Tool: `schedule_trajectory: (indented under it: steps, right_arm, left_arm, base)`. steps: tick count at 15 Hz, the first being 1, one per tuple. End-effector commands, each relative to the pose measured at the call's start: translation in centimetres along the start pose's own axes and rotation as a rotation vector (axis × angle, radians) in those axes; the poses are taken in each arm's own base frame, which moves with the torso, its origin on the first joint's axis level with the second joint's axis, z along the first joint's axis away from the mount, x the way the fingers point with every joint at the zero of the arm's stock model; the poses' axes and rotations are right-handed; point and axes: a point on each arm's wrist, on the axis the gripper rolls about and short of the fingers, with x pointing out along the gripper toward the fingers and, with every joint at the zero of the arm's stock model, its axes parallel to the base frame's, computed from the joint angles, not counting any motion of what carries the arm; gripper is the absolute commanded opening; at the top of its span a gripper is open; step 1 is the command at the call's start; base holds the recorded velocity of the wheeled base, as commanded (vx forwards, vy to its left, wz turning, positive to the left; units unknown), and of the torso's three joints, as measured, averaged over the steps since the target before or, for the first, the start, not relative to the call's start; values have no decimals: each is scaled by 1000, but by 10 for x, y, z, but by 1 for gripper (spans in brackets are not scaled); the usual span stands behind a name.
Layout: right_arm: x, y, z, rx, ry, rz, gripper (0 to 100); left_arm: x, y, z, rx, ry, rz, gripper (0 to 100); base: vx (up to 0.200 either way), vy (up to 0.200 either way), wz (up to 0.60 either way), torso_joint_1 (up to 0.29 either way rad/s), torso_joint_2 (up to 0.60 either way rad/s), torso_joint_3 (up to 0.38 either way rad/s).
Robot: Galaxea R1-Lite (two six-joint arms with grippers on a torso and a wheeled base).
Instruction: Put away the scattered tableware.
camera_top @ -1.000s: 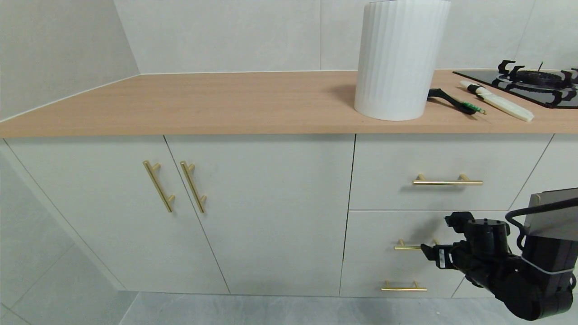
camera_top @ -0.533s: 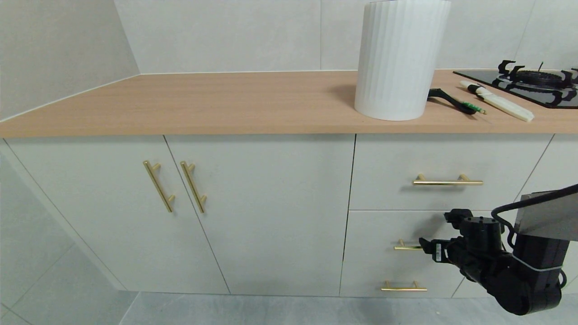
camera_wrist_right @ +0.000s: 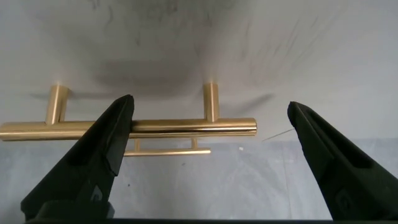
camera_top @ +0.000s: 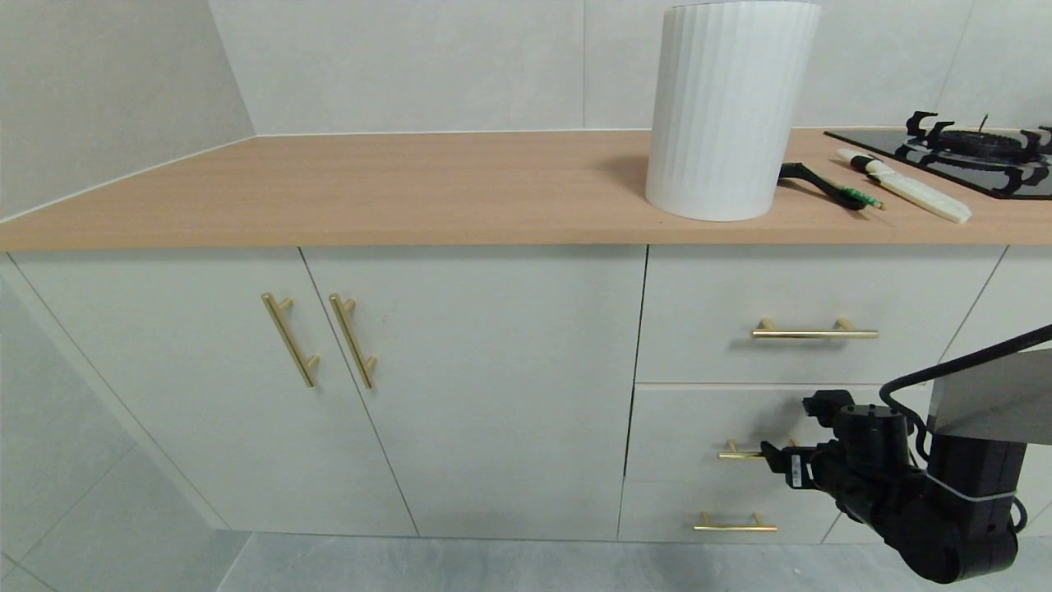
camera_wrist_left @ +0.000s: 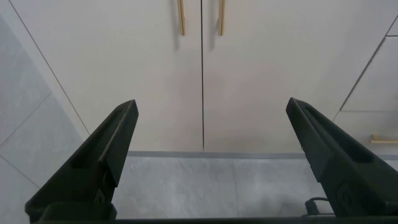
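On the wooden countertop [camera_top: 411, 189] a black-handled utensil [camera_top: 824, 183] and a white utensil with a black band [camera_top: 904, 186] lie to the right of a tall white ribbed container [camera_top: 723, 107]. My right gripper [camera_top: 771, 454] [camera_wrist_right: 210, 112] is low, in front of the middle drawer, open. The brass middle drawer handle [camera_top: 740, 452] [camera_wrist_right: 161, 129] runs across the gap between its fingers, close ahead of them. My left gripper [camera_wrist_left: 211, 106] is open with nothing in it, facing the double cabinet doors [camera_wrist_left: 201, 74] just above the floor.
A black gas hob [camera_top: 974, 152] sits at the counter's far right. The top drawer handle [camera_top: 814, 333] and bottom drawer handle [camera_top: 734, 524] are on the same drawer stack. Two brass door handles [camera_top: 320, 339] are on the shut cabinet doors. Grey tiled floor [camera_top: 493, 567] lies below.
My right arm has shifted a little to the left, bringing the open gripper closer to the middle drawer handle. Nothing on the counter has moved.
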Motion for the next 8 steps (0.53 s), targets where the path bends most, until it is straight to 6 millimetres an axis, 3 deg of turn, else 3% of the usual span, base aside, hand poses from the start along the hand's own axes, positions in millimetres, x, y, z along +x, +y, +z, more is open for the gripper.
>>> schedule_trajectory:
  steps: [1, 4, 6, 8]
  right_arm:
    - [0, 0, -3, -7, 17, 0, 100]
    - [-4, 0, -3, -13, 26, 3, 100]
    - [-28, -3, 10, -23, 62, 24, 100]
    - [-80, -7, 43, -41, 146, 131, 100]
  left_arm:
    - [0, 0, 0, 0, 1, 0, 100]
    - [0, 0, 0, 1, 1, 0, 100]
    - [0, 0, 0, 0, 1, 0, 100]
    - [0, 0, 0, 0, 1, 0, 100]
  base:
    - [0, 0, 0, 0, 0, 0]
    - [0, 0, 0, 0, 0, 0]
    - [0, 0, 0, 0, 0, 0]
    - [0, 0, 0, 0, 0, 0]
